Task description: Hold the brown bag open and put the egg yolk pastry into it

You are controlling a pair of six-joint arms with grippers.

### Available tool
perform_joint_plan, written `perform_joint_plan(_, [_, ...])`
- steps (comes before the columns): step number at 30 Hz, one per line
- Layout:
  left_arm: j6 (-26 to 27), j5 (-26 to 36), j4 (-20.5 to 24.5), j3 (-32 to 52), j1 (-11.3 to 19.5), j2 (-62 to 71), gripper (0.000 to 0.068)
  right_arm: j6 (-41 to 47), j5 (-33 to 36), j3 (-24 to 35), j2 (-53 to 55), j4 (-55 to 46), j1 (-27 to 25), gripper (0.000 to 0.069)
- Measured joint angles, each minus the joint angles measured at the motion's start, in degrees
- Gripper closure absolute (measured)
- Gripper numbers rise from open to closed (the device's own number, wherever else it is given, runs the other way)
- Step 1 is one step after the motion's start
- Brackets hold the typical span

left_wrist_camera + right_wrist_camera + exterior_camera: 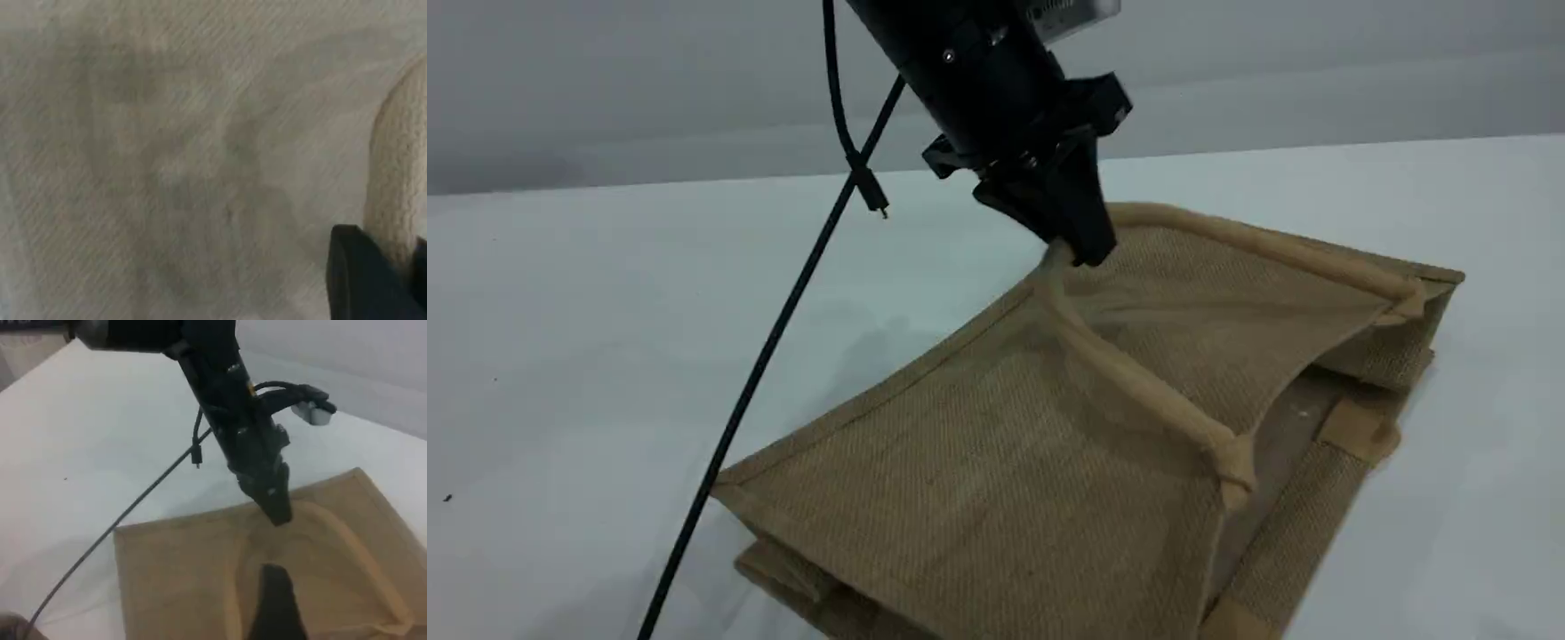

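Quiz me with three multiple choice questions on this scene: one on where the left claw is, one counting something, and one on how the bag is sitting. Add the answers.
1. Where is the left claw clamped?
A) on a beige handle of the brown bag
B) on the bag's bottom corner
C) on the bag's side gusset

2. How many arms show in the scene view?
A) none
B) one
C) two

3. How does the bag sit?
A) standing upright, mouth up
B) folded flat, untouched
C) lying on the table, upper panel tented up

Answers:
1 A: the shut claw pinches the top of the handle.
2 B: only the left arm comes in from the top edge.
3 C: the bag's underside rests on the table while the panel rises toward the claw.
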Motion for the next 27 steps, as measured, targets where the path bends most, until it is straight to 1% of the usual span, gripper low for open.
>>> perform_joint_plan(3, [-0.13, 1.03, 2.78, 0.00, 0.00, 0.11, 0.0589, 0.46, 0.07, 0.00, 0.00, -0.91, 0.00, 0.0250])
perform_joint_plan(5, [-0.18, 0.28, 2.34, 0.00, 0.00, 0.11, 0.0589, 0.46, 0.07, 0.00, 0.00, -1.31, 0.00, 0.0250])
perform_joint_plan(8, [-0.39, 0.73, 1.94, 0.00, -0.32, 0.11, 0.0584, 0.46, -0.32, 0.00, 0.00, -2.16, 0.00, 0.0250])
perform_joint_plan(11, [-1.45, 2.15, 1.94, 0.00, -0.48, 0.11, 0.0559, 0.46, -1.02, 0.00, 0.00, -2.17, 0.00, 0.0250])
perform_joint_plan(13, [-1.45, 2.82, 2.13, 0.00, -0.48, 0.11, 0.0514, 0.46, -0.95, 0.00, 0.00, -2.17, 0.00, 0.0250])
perform_joint_plan(15, [-1.45, 3.24, 2.13, 0.00, -0.48, 0.11, 0.0452, 0.46, -0.65, 0.00, 0.00, -2.17, 0.00, 0.0250])
perform_joint_plan(19, [-1.45, 5.56, 2.13, -0.19, -0.48, 0.11, 0.0307, 0.46, 0.93, -0.05, -0.29, -2.28, 0.00, 0.0250])
perform_joint_plan(21, [-1.45, 7.11, 2.30, -0.62, -0.48, -0.16, 0.0249, 0.59, 1.78, -0.05, -0.82, -2.28, 0.00, 0.0250])
perform_joint_plan(24, [-1.50, 8.07, 2.21, -1.66, -0.48, -1.50, 0.0209, 0.74, 3.28, -0.05, -2.17, -2.30, 0.00, 0.0250])
perform_joint_plan(27, [-0.81, 8.07, -0.62, -3.18, -0.48, -3.16, 0.0200, 1.34, 4.19, -0.05, -3.86, -2.77, 0.00, 0.0250])
